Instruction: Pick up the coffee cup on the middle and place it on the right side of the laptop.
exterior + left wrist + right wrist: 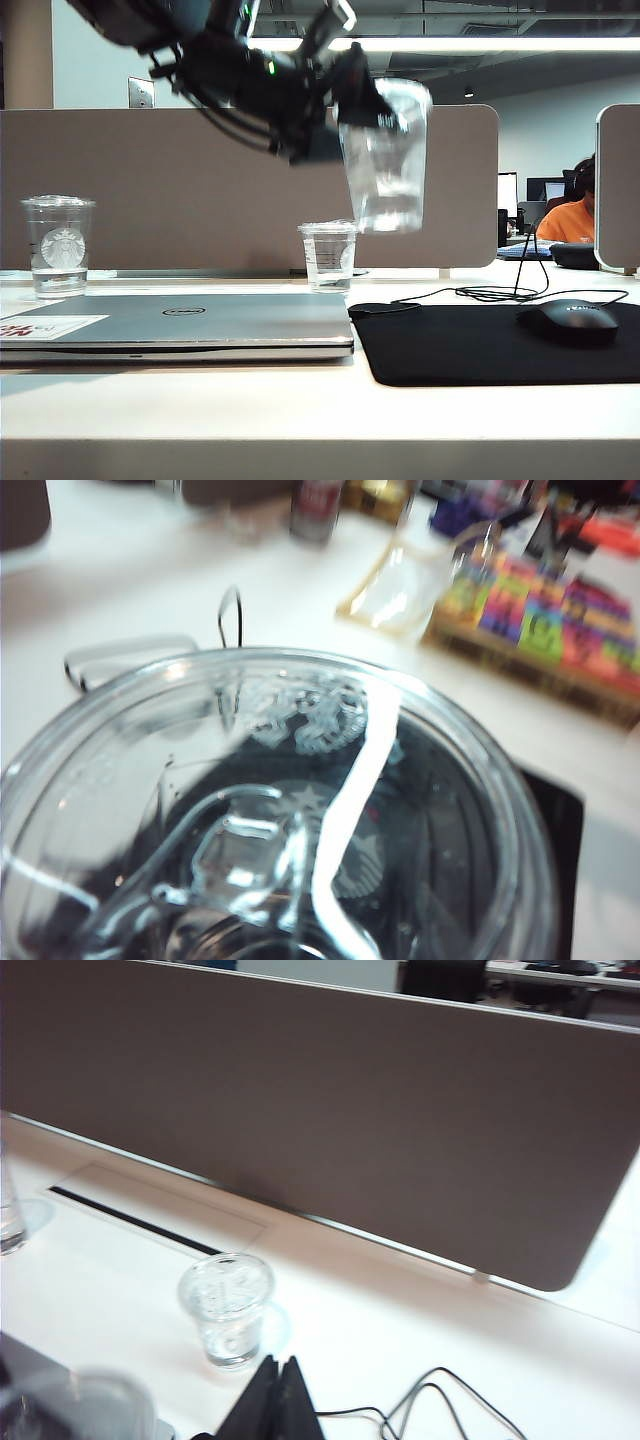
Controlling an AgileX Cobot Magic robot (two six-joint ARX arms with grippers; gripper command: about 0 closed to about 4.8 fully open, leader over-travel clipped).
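Note:
The coffee cup (386, 160), clear plastic with a lid and some water in it, hangs tilted in the air above the near edge of the black mouse pad, just right of the laptop (180, 325). My left gripper (358, 98) is shut on its upper part, reaching in from the upper left. In the left wrist view the cup's lid (280, 810) fills the picture and hides the jaws. My right gripper (280, 1370) is shut and empty, high over the white table near the small clear cup; it is out of the exterior view.
A clear cup with a round logo (60, 245) stands behind the laptop's left end. The small clear cup (328, 255) (226, 1308) stands behind its right end. The mouse pad (480, 345) carries a mouse (568, 322) and its cable (500, 293). A grey divider (200, 190) closes the back.

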